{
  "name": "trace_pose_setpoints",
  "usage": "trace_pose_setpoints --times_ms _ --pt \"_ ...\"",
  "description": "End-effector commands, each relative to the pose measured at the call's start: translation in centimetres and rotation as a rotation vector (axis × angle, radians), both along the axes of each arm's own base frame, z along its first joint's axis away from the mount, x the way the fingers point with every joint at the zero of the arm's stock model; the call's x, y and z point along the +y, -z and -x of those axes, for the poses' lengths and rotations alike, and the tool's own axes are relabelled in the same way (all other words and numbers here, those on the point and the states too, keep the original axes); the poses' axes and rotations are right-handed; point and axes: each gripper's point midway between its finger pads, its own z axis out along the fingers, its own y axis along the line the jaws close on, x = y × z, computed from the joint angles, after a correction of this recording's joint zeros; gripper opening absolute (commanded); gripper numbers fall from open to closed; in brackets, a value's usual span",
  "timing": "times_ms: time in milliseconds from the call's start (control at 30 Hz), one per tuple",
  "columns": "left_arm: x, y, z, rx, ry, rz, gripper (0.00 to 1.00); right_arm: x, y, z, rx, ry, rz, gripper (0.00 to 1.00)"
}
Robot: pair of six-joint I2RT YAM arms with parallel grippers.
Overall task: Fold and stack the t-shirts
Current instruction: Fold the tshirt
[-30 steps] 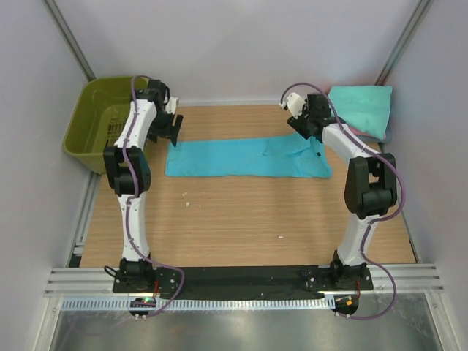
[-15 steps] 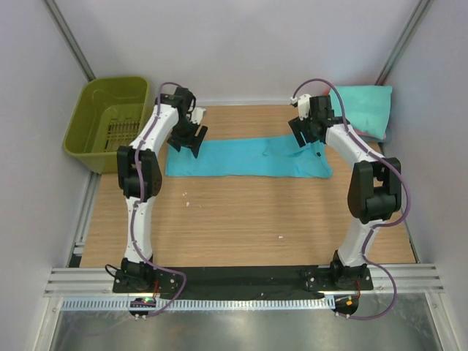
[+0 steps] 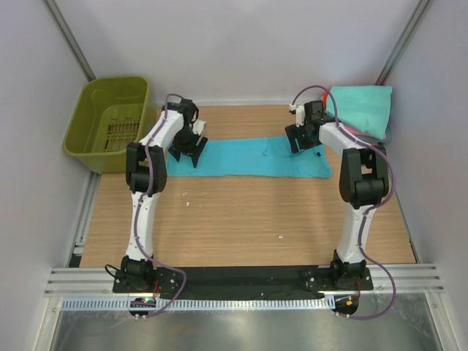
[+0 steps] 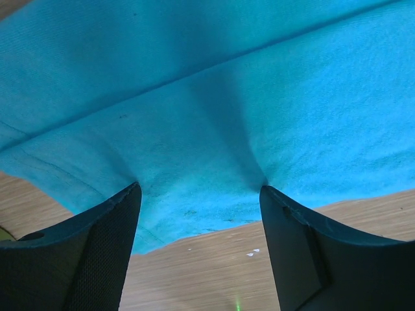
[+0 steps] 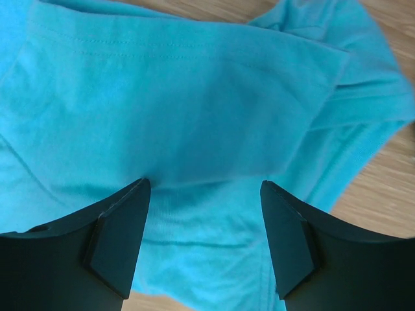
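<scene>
From above, the turquoise shirt (image 3: 248, 158) lies on the table (image 3: 241, 219) as a long flat band, running from left to right across the far half. The left gripper (image 3: 191, 148) stands over its left end and the right gripper (image 3: 300, 140) over its right end, so each arm is placed to take one short end, I think for the next fold across. A mint shirt (image 3: 362, 108), already folded, lies at the far right corner, probably as the start of the stack, and the green basket (image 3: 88, 117) stands at the far left. In the left wrist view, the left gripper (image 4: 200, 191) is wide open; its fingertips seem to touch the cloth near the hem. In the right wrist view, the right gripper (image 5: 204, 184) is wide open too, over the layered sleeve part, and it holds nothing.
</scene>
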Motion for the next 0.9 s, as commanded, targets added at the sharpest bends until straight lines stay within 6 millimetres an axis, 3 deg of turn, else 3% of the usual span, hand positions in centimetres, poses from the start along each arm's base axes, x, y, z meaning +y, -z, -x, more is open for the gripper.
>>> trace_pose_setpoints --times_ms 0,33,100,133,200,233,300,367,400,500,533,567,633,700,867 --pt "0.2 0.0 0.0 -0.008 0.015 -0.035 0.75 1.2 1.2 -1.6 0.021 0.011 -0.051 0.75" --pt "0.1 0.0 0.3 -0.001 0.018 -0.038 0.85 1.5 1.3 -2.0 0.023 0.005 -0.057 0.75" --pt "0.1 0.4 1.5 0.027 0.027 -0.056 0.88 1.6 3.1 -2.4 0.057 0.005 -0.053 0.75" --pt "0.1 -0.3 1.7 0.015 0.031 -0.056 0.99 1.8 2.8 -3.2 0.048 0.003 -0.056 0.75" --pt "0.5 -0.2 2.9 0.03 0.04 -0.103 1.0 2.0 4.1 -3.7 0.071 0.011 -0.059 0.75" --pt "0.6 -1.3 3.3 0.013 0.043 -0.108 1.0 2.1 3.3 -4.8 0.045 0.012 -0.063 0.75" --pt "0.8 -1.4 5.0 0.034 0.057 -0.133 1.0 2.3 4.3 -5.4 0.058 0.014 -0.065 0.75" --pt "0.7 -2.8 6.0 0.014 0.063 -0.14 1.0 2.7 3.7 -7.1 0.023 0.012 -0.074 0.75" --pt "1.2 -2.3 7.4 0.045 0.076 -0.168 1.0 2.9 3.5 -7.7 0.011 0.013 -0.077 0.75" --pt "1.2 -2.8 9.1 0.039 0.113 -0.208 1.0 4.0 3.7 -10.4 -0.034 0.012 -0.082 0.76" --pt "1.2 -2.4 10.2 0.063 0.128 -0.221 0.99 4.4 2.4 -11.7 -0.078 0.01 -0.089 0.76" --pt "0.8 -2.7 10.6 0.05 0.148 -0.225 1.0 4.8 3.3 -12.1 -0.076 0.005 -0.085 0.77" --pt "0.9 -2.6 11.1 0.042 0.176 -0.266 1.0 5.8 2.1 -13.4 -0.127 -0.005 -0.085 0.79" --pt "0.7 -2.4 11.5 0.032 0.211 -0.304 1.0 6.6 2.1 -13.8 -0.138 -0.013 -0.09 0.8" --pt "0.9 -2.7 10.2 -0.015 0.244 -0.371 1.0 6.9 2.1 -13.2 -0.124 -0.02 -0.093 0.8"
